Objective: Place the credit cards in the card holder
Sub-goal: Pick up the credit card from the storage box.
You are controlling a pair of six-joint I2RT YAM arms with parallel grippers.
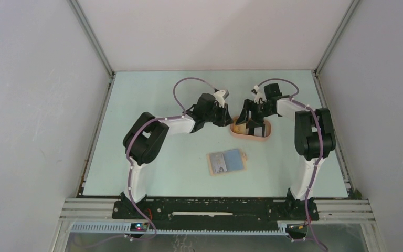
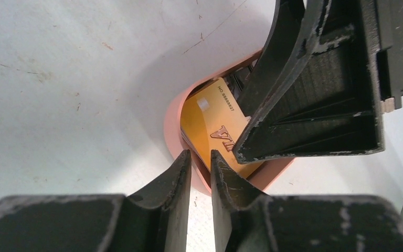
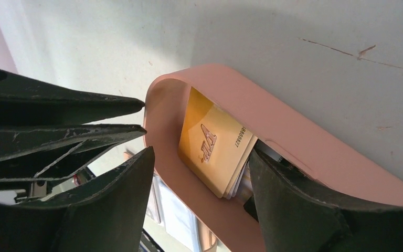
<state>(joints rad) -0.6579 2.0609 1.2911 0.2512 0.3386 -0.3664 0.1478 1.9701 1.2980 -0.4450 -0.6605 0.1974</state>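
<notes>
An orange-yellow credit card (image 3: 215, 147) tops a stack of credit cards in the peach tray (image 3: 304, 136). My right gripper (image 3: 200, 152) is open over the tray, one finger against the stack's far edge and the other by the near rim. My left gripper (image 2: 200, 155) has its jaws drawn close on the tray's rim (image 2: 172, 126) at its left end, beside the orange card (image 2: 204, 115). The tan card holder (image 1: 226, 161) lies open nearer the arms, showing a blue card (image 1: 234, 159) and a grey one (image 1: 219, 161).
The two grippers (image 1: 225, 119) (image 1: 252, 119) crowd together at the tray (image 1: 250, 137), and a right finger (image 2: 315, 89) fills much of the left wrist view. White walls with metal rails enclose the pale green table (image 1: 152, 168).
</notes>
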